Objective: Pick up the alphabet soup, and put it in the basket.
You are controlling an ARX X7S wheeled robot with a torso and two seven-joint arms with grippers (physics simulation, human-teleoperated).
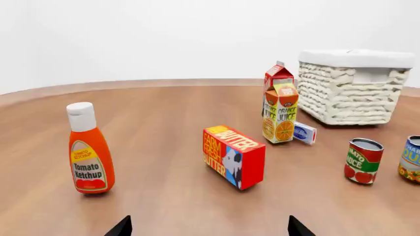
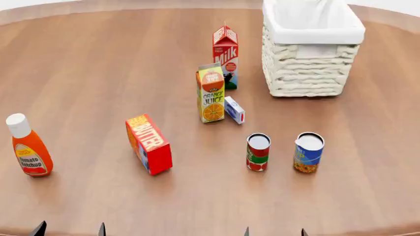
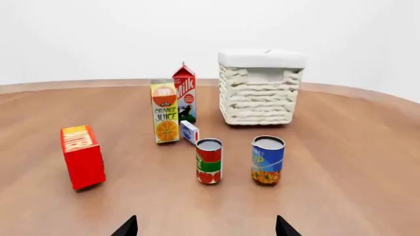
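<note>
The soup can (image 2: 308,152) stands upright on the wooden table (image 2: 98,73), just beside the red-and-green can (image 2: 258,152) and well apart from both grippers. Only the dark fingertips of each gripper poke into the head view's bottom edge: the left gripper (image 2: 70,229) sits way over near the ketchup bottle (image 2: 29,146), and the right gripper (image 2: 274,231) is more or less lined up under the gap between the two cans. Both sets of jaws are spread wide with nothing between them (same story in the wrist views, tips far apart at the frame edge). From the right wrist camera the soup can (image 3: 268,160) sits ahead of the right gripper (image 3: 204,227), closer to one fingertip than the other, not touching. The basket (image 2: 312,54) is farther back on the table, beyond the cans. The butter box (image 2: 149,144), the juice carton (image 2: 211,92), the milk carton (image 2: 225,56) and a small blue-and-white box (image 2: 234,109) fill the middle.
</note>
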